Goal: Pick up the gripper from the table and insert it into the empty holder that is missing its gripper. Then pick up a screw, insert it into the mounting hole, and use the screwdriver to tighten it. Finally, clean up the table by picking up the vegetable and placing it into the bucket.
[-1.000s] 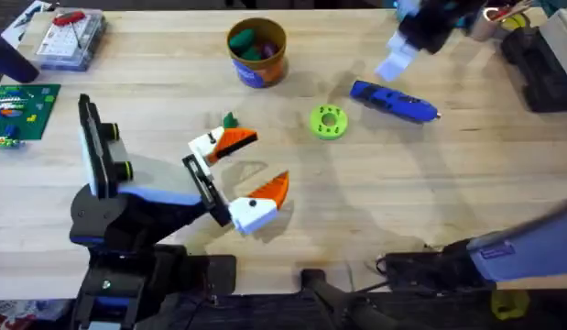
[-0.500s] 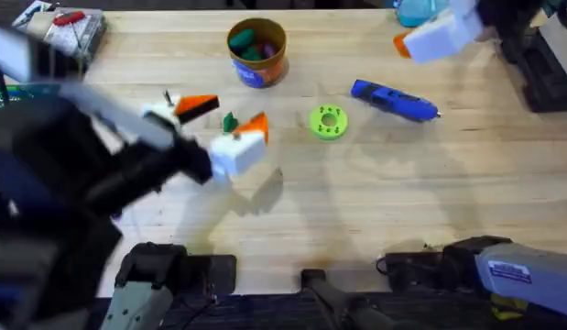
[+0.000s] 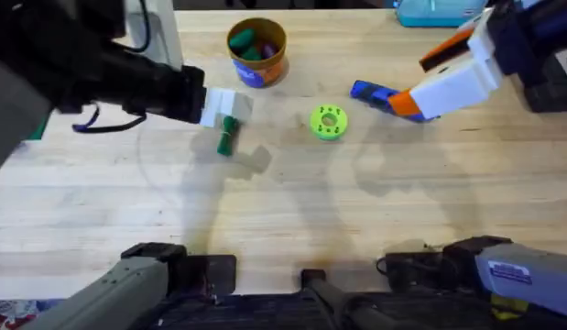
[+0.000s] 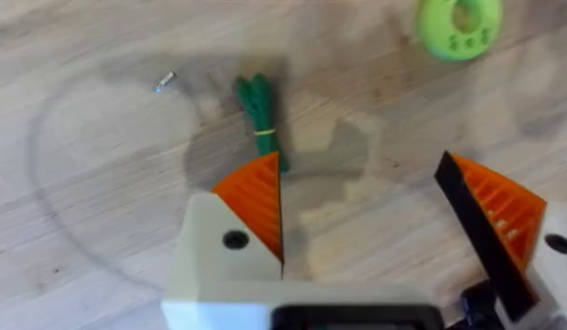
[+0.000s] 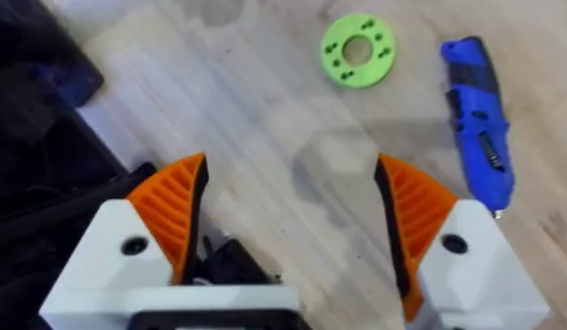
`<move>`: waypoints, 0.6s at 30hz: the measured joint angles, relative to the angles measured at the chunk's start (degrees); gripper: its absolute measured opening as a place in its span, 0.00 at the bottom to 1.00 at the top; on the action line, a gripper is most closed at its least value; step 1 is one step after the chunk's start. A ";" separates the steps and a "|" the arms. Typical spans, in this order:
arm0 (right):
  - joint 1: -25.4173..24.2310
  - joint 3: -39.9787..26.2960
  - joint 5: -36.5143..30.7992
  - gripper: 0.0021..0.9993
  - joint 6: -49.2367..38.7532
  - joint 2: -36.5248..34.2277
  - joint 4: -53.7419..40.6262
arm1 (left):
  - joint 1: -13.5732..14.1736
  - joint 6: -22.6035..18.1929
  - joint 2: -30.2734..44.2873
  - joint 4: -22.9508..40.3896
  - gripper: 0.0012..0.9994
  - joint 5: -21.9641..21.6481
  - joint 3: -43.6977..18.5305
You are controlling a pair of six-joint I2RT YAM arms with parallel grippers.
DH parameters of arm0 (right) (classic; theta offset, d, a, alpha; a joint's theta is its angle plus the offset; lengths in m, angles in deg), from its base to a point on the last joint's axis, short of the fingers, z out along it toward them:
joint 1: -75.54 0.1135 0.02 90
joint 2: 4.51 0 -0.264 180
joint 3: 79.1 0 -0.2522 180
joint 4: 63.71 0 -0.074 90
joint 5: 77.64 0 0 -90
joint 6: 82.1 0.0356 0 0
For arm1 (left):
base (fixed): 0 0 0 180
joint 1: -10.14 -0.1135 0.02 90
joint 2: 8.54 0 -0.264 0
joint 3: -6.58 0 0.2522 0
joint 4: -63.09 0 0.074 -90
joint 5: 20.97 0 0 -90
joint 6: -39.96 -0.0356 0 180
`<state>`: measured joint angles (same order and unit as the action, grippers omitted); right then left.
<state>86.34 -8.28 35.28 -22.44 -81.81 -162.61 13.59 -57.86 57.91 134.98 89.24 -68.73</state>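
Overhead view: the left hand (image 3: 219,108) hovers over the vegetable (image 3: 227,135), which lies on the tabletop (image 3: 292,211) below the bucket (image 3: 256,52) and well left of the green disc (image 3: 328,122). In the left wrist view the left hand (image 4: 375,215) is wide open and empty, one orange pad (image 4: 256,197) almost over the vegetable's (image 4: 260,115) lower end, the other far off to the side. The right hand (image 3: 434,69), also spread wide and holding nothing, hangs by the screwdriver (image 3: 379,95).

The risk, I judge: the slim vegetable sits off-centre between the pads, so a straight descent could land one pad on it or nudge it away instead of straddling it.
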 joint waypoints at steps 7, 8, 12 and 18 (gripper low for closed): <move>0.00 0.06 0.78 1.00 0.15 -0.97 -2.78 | 0.00 0.91 7.44 1.98 0.99 -6.77 -0.13; 0.00 0.26 0.78 1.00 0.15 -1.03 -2.74 | 0.00 1.23 8.31 2.08 0.99 -7.45 -0.13; 0.00 1.38 0.80 1.00 0.15 -1.10 -2.76 | 0.00 2.07 10.68 2.03 0.99 -9.30 -0.13; 0.00 1.55 0.82 1.00 0.15 -1.10 -2.74 | 0.00 2.29 12.53 1.83 0.99 -9.93 -0.13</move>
<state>86.34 -6.72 36.10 -22.29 -82.90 -165.35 13.59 -55.58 70.43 136.81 79.31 -68.85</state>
